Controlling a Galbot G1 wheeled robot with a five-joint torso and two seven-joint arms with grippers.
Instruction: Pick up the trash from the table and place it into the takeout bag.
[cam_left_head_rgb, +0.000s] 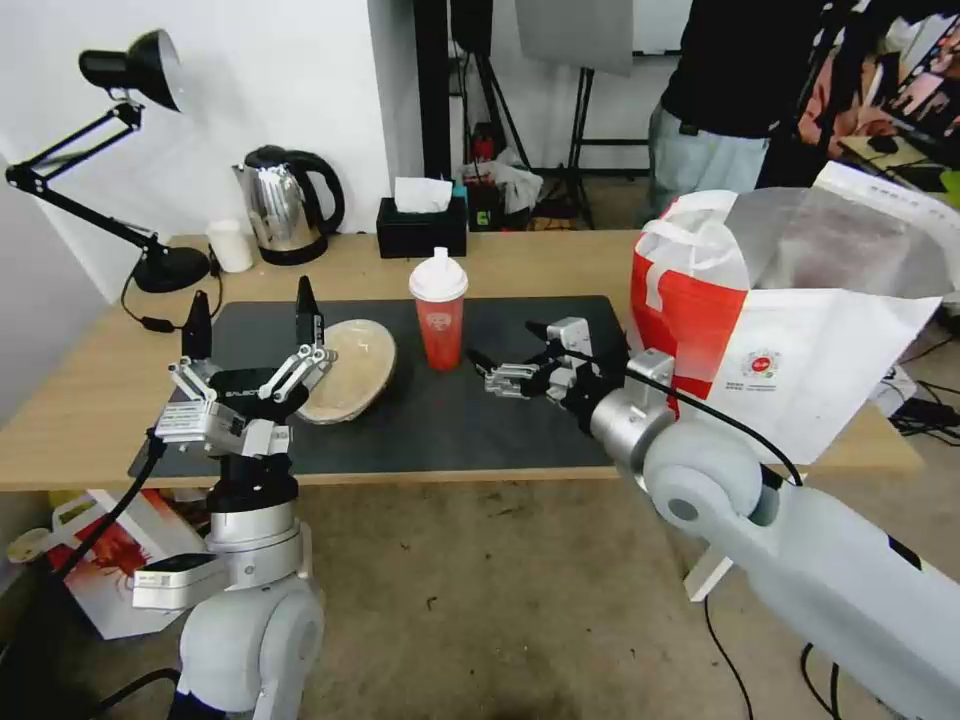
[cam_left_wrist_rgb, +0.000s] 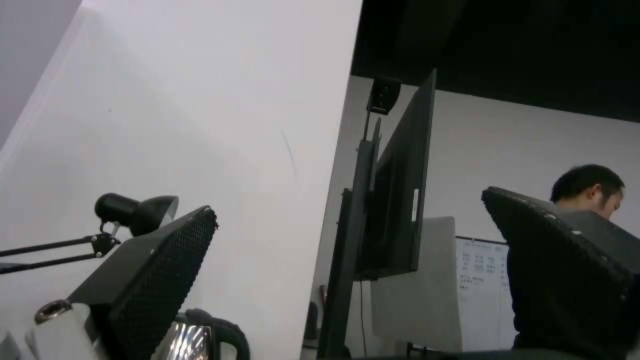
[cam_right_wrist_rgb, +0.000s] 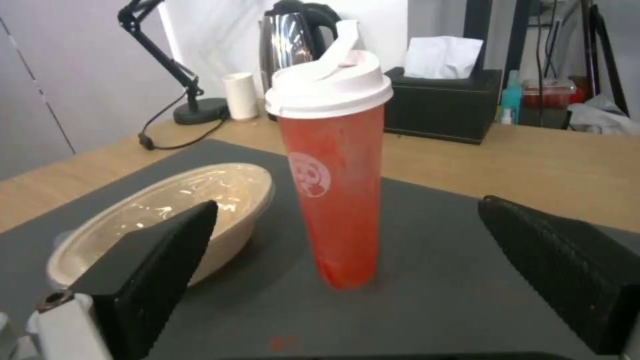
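Here, in the head view, the long light-wood surface (cam_left_head_rgb: 90, 400) carries a black mat (cam_left_head_rgb: 480, 410), and the red cup (cam_left_head_rgb: 439, 322) with its white spouted lid stands upright near the mat's middle. The shallow tan pulp bowl (cam_left_head_rgb: 350, 368) lies just at the cup's nine o'clock, tilted a little, its near rim touching or nearly touching the left pincer (cam_left_head_rgb: 250, 325). That pincer points upward, fingers spread wide with nothing between them, at the mat's eight o'clock corner. The right pincer (cam_left_head_rgb: 505, 358) reaches in level from four o'clock, fingers apart and empty, its tips just beside the cup and not touching it. The takeout bag (cam_left_head_rgb: 780, 340) sits on the surface at the cup's three o'clock, mouth open and foil lining showing. A kettle (cam_left_head_rgb: 285, 205), a small white mug (cam_left_head_rgb: 231, 245), a desk lamp (cam_left_head_rgb: 135, 70) and a black tissue box (cam_left_head_rgb: 422, 225) line the far edge.

In the left wrist view, the left pincer's two black fingers (cam_left_wrist_rgb: 163, 270) stand wide apart against a white wall (cam_left_wrist_rgb: 200, 125), holding nothing.

In the right wrist view, the right pincer's fingers (cam_right_wrist_rgb: 160, 265) are spread, with the cup (cam_right_wrist_rgb: 337, 170) upright between them but farther out, and the pulp bowl (cam_right_wrist_rgb: 167, 210) close beside the cup on the mat (cam_right_wrist_rgb: 427, 280).
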